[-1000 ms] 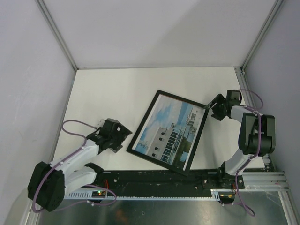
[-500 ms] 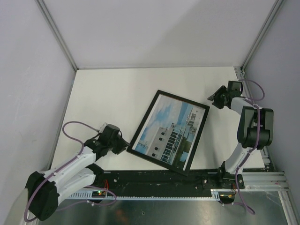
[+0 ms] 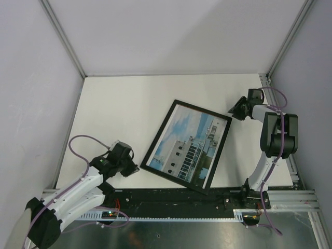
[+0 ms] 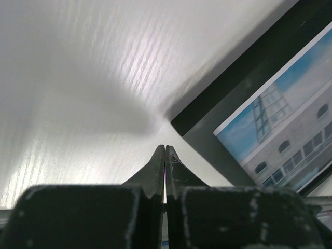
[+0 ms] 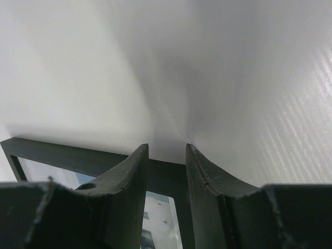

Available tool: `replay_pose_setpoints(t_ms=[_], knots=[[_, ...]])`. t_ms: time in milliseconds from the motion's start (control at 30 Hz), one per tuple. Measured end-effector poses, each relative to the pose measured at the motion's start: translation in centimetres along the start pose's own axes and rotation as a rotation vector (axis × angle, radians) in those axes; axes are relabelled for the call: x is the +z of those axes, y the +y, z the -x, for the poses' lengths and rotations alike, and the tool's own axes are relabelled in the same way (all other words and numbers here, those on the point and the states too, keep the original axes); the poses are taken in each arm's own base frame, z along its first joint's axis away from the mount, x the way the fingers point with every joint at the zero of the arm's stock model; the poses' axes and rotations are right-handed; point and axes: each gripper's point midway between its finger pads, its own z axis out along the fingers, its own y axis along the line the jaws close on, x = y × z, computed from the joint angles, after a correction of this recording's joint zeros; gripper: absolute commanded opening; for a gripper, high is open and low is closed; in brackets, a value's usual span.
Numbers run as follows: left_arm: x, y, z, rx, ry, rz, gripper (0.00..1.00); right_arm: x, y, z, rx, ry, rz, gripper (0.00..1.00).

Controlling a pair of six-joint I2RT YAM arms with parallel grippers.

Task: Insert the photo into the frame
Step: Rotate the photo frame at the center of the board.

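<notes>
Two opposite frame (image 3: 158,134) corners: left end effector (image 4: 165,147) clenched empty beside one, right end effector (image 5: 167,148) parted beside other.

Black frame (image 3: 157,134), photo (image 3: 187,148) of white building on blue sky, white table (image 3: 119,104)

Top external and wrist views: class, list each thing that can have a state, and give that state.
frame: lying flat, front up, photo inside.
photo: in the frame, picture side up.
left gripper: shut, empty, by the frame's near corner.
right gripper: open, empty, at the frame's far corner.
</notes>
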Motion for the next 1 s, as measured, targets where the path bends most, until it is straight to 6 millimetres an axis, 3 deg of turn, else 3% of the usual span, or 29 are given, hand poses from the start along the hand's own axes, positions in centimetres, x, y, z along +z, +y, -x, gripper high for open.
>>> replay_pose_setpoints(t_ms=[267,667,833,1000], knots=[[0.7,1.3,-2.8,0.073,0.091,0.083,0.0,0.4,0.5,-1.2,-0.044,0.02,-0.018,0.37],[2.9,-2.5,-1.4,0.049,0.084,0.103,0.0,0.4,-0.1,-1.2,-0.088,0.008,-0.069,0.33],[5.1,-4.4,3.4,-0.045,0.023,0.106,0.0,0.4,-0.6,-1.8,-0.091,0.021,-0.083,0.33],[7.8,-6.1,10.6,-0.105,-0.046,0.13,0.0,-0.4,-1.1,-2.6,-0.086,0.017,-0.086,0.32]])
